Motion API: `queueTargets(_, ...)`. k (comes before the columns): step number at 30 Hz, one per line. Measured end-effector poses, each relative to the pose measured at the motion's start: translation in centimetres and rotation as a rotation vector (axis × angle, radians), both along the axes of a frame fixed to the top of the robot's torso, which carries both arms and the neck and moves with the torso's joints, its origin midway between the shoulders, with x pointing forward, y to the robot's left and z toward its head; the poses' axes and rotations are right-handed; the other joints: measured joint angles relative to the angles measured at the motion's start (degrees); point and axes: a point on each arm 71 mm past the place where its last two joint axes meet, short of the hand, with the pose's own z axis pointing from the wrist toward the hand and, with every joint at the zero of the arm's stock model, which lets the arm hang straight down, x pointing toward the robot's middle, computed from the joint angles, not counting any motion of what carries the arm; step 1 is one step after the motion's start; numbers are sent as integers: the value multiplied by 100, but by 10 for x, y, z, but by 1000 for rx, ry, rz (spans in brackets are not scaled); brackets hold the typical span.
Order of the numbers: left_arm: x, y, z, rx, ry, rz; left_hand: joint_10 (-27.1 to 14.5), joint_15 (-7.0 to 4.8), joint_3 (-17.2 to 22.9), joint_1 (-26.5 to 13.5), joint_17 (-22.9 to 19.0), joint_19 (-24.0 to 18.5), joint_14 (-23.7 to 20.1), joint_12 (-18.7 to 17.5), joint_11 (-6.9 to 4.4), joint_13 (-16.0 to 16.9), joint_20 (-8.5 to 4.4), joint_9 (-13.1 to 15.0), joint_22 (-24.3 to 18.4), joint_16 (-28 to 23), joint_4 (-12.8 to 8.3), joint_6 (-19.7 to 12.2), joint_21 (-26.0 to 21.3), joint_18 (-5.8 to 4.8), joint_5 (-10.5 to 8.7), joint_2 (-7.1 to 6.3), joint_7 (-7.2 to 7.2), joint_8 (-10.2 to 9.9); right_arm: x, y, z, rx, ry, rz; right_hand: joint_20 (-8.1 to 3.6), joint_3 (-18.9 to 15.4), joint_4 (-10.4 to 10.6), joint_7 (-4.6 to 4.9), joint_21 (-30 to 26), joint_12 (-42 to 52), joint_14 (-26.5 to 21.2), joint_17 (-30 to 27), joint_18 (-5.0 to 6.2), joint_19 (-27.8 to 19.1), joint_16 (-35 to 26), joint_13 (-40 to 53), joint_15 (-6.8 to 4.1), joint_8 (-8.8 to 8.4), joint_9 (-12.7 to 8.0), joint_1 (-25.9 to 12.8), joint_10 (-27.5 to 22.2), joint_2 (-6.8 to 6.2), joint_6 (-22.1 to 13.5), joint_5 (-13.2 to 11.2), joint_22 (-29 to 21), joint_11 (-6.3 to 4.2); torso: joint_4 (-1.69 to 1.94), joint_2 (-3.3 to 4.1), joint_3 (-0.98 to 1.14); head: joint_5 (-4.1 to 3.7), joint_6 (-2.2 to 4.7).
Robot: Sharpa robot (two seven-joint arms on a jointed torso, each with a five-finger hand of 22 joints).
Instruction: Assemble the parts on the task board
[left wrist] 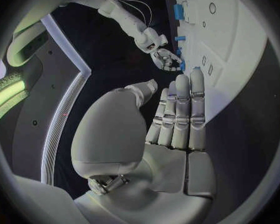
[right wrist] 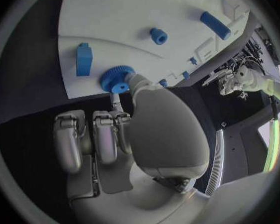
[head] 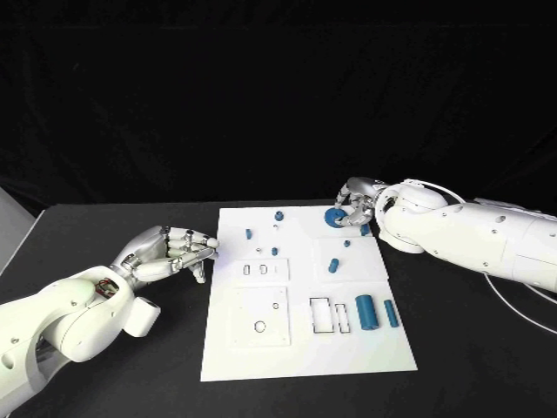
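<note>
Silver right hand [head: 358, 207] grips the blue gear [head: 337, 217] at the task board [head: 306, 348] far edge.

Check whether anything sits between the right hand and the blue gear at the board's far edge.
Nothing visible does. The right hand is already at the blue gear, with its fingers against it at the far edge of the task board. The nearest other part, a blue block, lies apart to one side.
</note>
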Motion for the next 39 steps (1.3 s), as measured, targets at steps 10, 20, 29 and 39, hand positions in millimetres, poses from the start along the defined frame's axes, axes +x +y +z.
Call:
queueTargets(10,0,0,0,2,2,0,0,0,0,0,0,-21,0,0,0,0,22,0,0,0,0,0,0,0,0,0,0,0,0,0,0,1,0,2,-76,461,-84,4,0,0,18,0,0,21,0,0,-82,26,-33,-17,-8,14,175,-85,2,-53,5,0,-4,-1,-18)
queueTargets(20,0,1,-1,4,4,-1,0,0,0,0,0,-21,0,0,0,0,22,-1,-1,0,0,0,0,0,0,0,0,0,-1,2,-1,-2,-11,10,-96,569,-134,4,-1,0,-3,-1,1,1,0,-1,-102,36,-31,-109,13,-32,176,-96,2,-74,0,-2,-1,10,-13)
queueTargets(29,0,0,-1,5,5,-3,0,0,0,0,0,-21,0,0,0,0,22,8,7,0,0,0,0,0,0,0,0,0,-14,18,2,-14,-101,70,-115,714,-214,1,-1,0,-3,-1,1,20,0,-1,-101,37,-30,-183,-7,-107,182,-33,1,-94,-2,-6,3,16,1)
queueTargets(39,0,-1,-2,4,7,-6,0,0,0,0,0,-21,0,0,0,0,22,7,6,0,0,0,0,0,0,0,0,0,-40,71,15,-9,-249,224,-117,760,-244,18,-1,0,10,-1,1,22,-1,-1,-114,35,-29,-213,-7,-139,202,-23,0,-94,3,-9,-6,23,10)
